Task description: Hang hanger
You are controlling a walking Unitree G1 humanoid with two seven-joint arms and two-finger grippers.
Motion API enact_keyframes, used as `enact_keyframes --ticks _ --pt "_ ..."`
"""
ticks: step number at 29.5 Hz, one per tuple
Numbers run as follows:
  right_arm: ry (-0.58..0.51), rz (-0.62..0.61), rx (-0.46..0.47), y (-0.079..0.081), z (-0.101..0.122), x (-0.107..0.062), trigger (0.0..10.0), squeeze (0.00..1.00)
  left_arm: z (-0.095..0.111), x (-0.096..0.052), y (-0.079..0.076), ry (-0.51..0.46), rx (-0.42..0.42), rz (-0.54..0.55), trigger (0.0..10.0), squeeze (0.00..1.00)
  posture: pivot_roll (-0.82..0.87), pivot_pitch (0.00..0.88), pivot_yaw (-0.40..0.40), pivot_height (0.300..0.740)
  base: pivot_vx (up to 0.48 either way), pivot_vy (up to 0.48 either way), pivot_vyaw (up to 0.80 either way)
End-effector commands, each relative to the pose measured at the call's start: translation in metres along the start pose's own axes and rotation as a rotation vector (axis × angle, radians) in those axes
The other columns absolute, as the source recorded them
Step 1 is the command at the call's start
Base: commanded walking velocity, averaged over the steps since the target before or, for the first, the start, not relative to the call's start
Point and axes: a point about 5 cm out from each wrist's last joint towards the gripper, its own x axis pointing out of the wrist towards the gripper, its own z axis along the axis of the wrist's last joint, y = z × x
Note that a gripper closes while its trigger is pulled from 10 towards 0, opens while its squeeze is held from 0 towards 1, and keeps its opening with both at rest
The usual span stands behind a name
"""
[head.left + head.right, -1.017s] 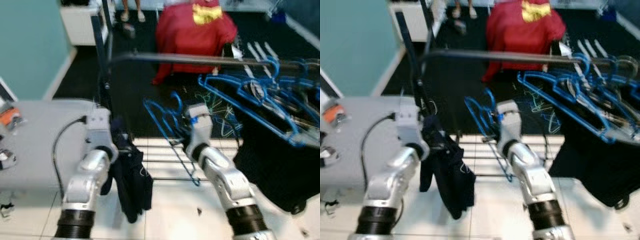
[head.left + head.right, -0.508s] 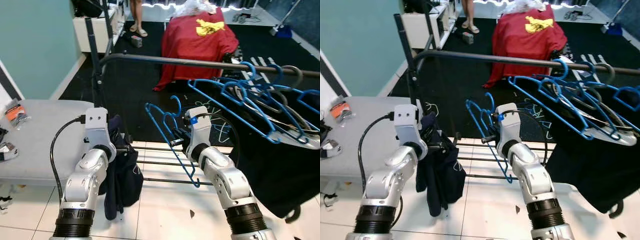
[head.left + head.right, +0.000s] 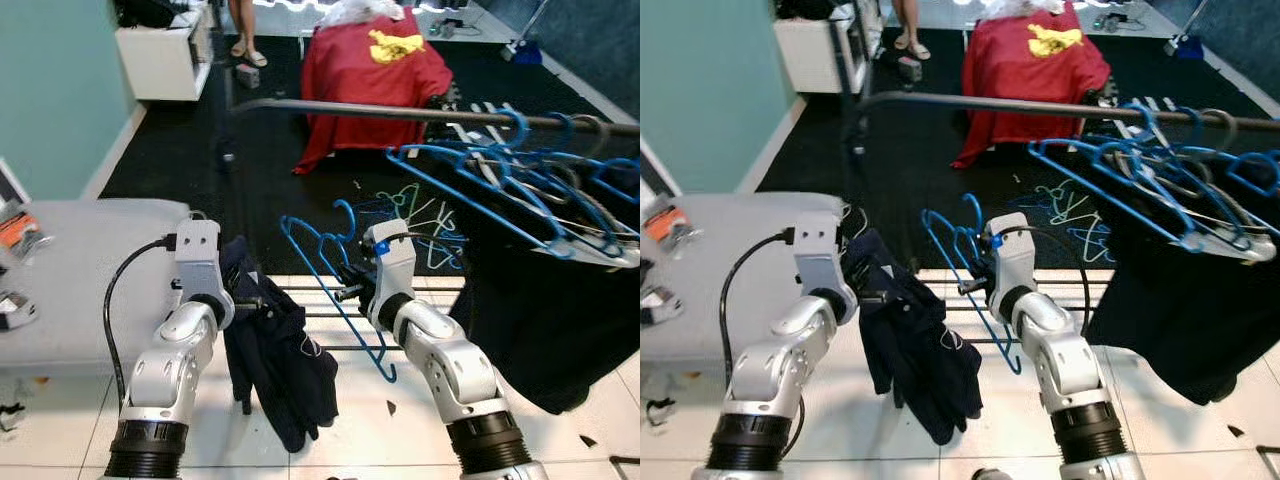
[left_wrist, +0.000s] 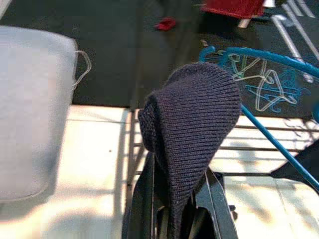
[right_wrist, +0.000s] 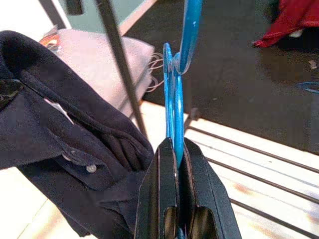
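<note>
Blue plastic is what I am gripping on my right: the right gripper (image 5: pixel 177 149) is clamping the blue hanger (image 3: pixel 325 270) between its two black fingers (image 5: pixel 155 194), with the hook pointing up and the frame angling down over the low metal rack (image 3: pixel 320 315) on the tiled floor (image 3: pixel 60 420). The hanger is sitting below and in front of the dark clothes rail (image 3: pixel 400 112), not touching it. Further right along that rail a bunch of blue hangers (image 3: pixel 520 185) is hanging above dark cloth.

My left gripper (image 4: pixel 182 199) is pinching a dark navy garment (image 3: pixel 280 360), its fingers closed on the knit fabric, which is bunching up above the jaws and drooping toward the floor between the two arms. A grey padded surface (image 3: pixel 80 270) is lying off to my left. Beyond the rail, a red cloth with a crumpled yellow cloth on it is draped over something on the dark carpet.
</note>
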Motion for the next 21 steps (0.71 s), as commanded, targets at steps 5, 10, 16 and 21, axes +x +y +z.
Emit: enact_keyframes --ticks 5,10,16,21 --pt "0.047 -0.017 -0.02 -0.003 -0.01 -0.004 10.0 0.0 0.005 -0.001 -0.001 -0.034 0.011 -0.007 10.0 0.0 -0.03 0.123 -0.039 0.74 0.0 0.0 0.0" --pt "0.103 -0.05 -0.076 -0.009 -0.022 -0.006 10.0 0.0 -0.002 -0.003 0.001 0.001 0.057 -0.025 10.0 0.0 -0.03 0.108 -0.032 0.74 0.0 0.0 0.0" --pt "0.204 -0.015 -0.137 -0.007 -0.042 -0.011 10.0 0.0 -0.012 -0.007 0.002 0.036 0.108 -0.08 10.0 0.0 -0.03 0.09 -0.032 0.74 0.0 0.0 0.0" --pt "0.213 -0.008 -0.133 -0.007 -0.045 -0.012 10.0 0.0 -0.013 -0.009 0.003 0.033 0.111 -0.076 10.0 0.0 -0.03 0.087 -0.035 0.74 0.0 0.0 0.0"
